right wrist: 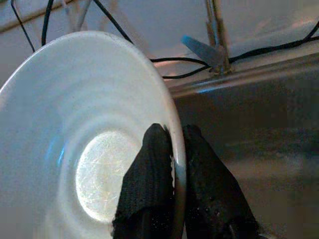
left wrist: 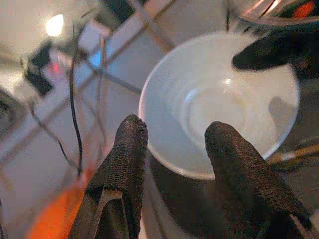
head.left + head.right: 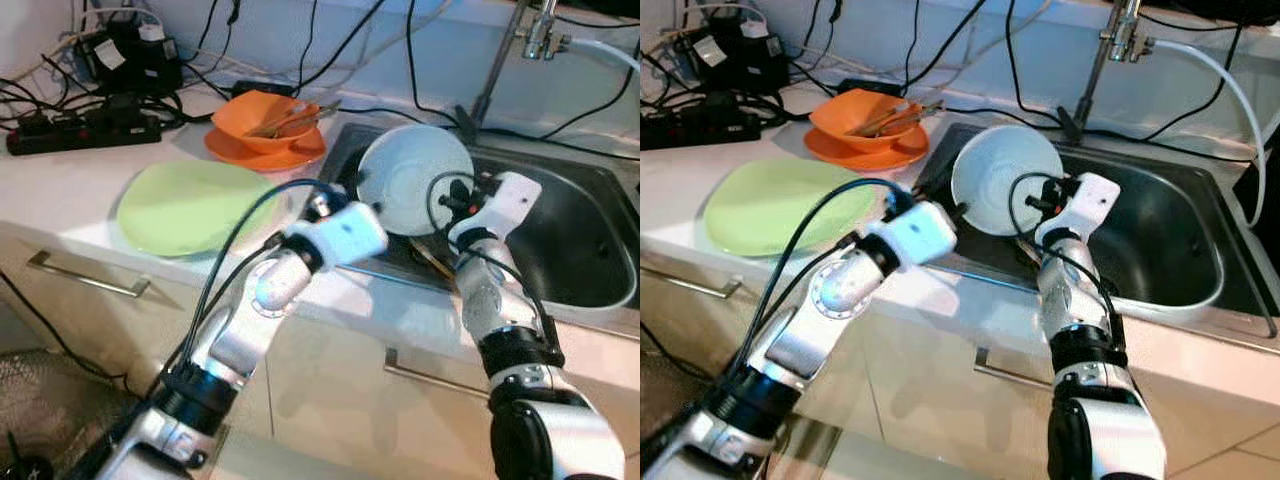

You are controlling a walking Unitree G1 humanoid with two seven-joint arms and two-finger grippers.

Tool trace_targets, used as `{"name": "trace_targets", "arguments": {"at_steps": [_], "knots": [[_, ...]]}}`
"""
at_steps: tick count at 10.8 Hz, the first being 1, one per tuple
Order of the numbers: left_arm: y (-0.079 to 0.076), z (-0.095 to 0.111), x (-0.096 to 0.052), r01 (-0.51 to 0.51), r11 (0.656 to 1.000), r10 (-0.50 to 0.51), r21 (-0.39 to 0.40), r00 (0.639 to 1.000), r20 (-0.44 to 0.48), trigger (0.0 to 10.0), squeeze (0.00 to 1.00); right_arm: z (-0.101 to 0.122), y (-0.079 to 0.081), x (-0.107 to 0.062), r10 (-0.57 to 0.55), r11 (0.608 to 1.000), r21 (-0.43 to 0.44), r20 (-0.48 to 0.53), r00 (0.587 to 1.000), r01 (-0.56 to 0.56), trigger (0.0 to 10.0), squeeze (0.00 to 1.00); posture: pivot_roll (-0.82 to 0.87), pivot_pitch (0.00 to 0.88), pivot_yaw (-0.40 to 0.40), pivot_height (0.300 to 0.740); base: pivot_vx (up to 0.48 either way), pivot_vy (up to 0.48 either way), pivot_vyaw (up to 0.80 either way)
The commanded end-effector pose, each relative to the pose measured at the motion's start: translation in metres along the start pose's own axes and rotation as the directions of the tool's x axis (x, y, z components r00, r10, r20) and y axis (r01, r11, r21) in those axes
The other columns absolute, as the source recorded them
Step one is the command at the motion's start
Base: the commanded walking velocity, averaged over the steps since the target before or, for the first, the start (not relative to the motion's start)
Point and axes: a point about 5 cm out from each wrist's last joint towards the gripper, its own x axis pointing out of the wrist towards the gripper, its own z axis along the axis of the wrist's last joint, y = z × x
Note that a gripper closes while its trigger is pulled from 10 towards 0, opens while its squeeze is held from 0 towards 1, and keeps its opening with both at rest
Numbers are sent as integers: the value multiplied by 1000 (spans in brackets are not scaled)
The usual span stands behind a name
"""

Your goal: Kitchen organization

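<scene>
- Currently the right gripper point(image 1: 172, 149) pinches the rim of the white bowl point(image 3: 415, 178) between its two fingers, one inside and one outside; the bowl hangs tipped on edge over the left part of the sink point(image 3: 590, 240), at centre frame in the head views.
- Risk one, as I judge it: a thin rim pinch on a smooth, tilted bowl may slip or swivel; if it rotates in the grip it could drop into the steel basin and chip.
- Risk two: the left gripper point(image 2: 174, 144) sits just beside the bowl's lower rim with its fingers spread and nothing between them. Closing or advancing off-line could knock the bowl out of the other grip instead of taking it.
- Risk three: chopsticks point(image 3: 432, 262) lie in the sink near its front edge, under the bowl; a lowered bowl could land on them and rock.
- Risk four: black cables point(image 3: 230, 250) loop beside the left arm and could snag as it swings toward the counter.
- Count: one white bowl; one orange bowl point(image 3: 262, 122) holding utensils, too blurred to count, on one orange plate point(image 3: 250, 152) at upper centre-left; one green plate point(image 3: 185, 205) at left on the countertop point(image 3: 60, 190); one tap point(image 3: 530, 30) at upper right; two grippers.
</scene>
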Motion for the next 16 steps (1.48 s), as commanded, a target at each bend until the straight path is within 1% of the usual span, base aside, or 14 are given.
{"name": "trace_targets", "arguments": {"at_steps": [1, 2, 3, 4, 5, 7, 8, 9, 11, 14, 15, 16], "knots": [[-5, -7, 0, 14, 995, -19, -102, 999, -47, 10000, 0, 8, 0, 4, 14, 999, -46, 34, 999, -12, 10000, 0, 231, 0, -60, 740, 0, 0, 0], [-11, -11, 0, 8, 967, -29, -253, 996, -79, 10000, 0, 3, -4, 3, 13, 997, -77, 13, 1000, -11, 10000, 0, 234, 0, -60, 740, 0, 0, 0], [-14, -14, -1, -16, 921, -34, -389, 992, -121, 10000, 0, -1, -7, 3, 10, 994, -111, -4, 1000, -11, 10000, 0, 233, 0, -59, 740, 0, 0, 0], [-18, -19, -2, -16, 874, -74, -486, 984, -164, 10000, 0, -3, -7, 4, 12, 991, -134, -22, 1000, -14, 10000, 0, 229, 0, -59, 740, 0, 0, 0], [-24, -23, -3, 37, 859, -153, -511, 971, -186, 10000, 0, -5, -4, 6, 17, 985, -169, -35, 999, -23, 10000, 0, 230, 0, -59, 740, 0, 0, 0], [-29, -26, -8, 52, 839, -216, -542, 946, -243, 10000, 0, -10, 5, 8, 52, 968, -241, -75, 996, -68, 10000, 0, 234, 0, -60, 740, 0, 0, 0], [-32, -26, -10, 62, 813, -254, -578, 933, -257, 10000, 0, -15, 13, 8, 82, 959, -263, -107, 991, -107, 10000, 0, 244, 0, -64, 740, 0, 0, 0], [-31, -27, -11, 55, 806, -266, -590, 923, -277, 10000, 0, -19, 19, 8, 102, 949, -284, -133, 986, -136, 10000, 0, 249, 0, -67, 740, 0, 0, 0], [-29, -32, -15, 31, 812, -271, -582, 904, -330, 10000, 0, -23, 25, 8, 113, 940, -302, -155, 981, -156, 10000, 0, 253, 0, -68, 740, 0, 0, 0], [-29, -35, -18, 27, 815, -286, -579, 888, -360, 10000, 0, -30, 26, 6, 121, 934, -310, -196, 973, -178, 10000, 0, 254, 0, -67, 740, 0, 0, 0], [-29, -35, -19, 27, 814, -289, -580, 885, -365, 10000, 0, -34, 26, 4, 121, 933, -310, -211, 970, -183, 10000, 675, 257, 0, -67, 740, 0, 0, 0], [-29, -35, -20, 26, 814, -290, -580, 884, -368, 10000, 0, -37, 26, 3, 123, 933, -306, -223, 967, -190, 10000, 973, 257, 0, -66, 740, 0, 0, 0]]}}
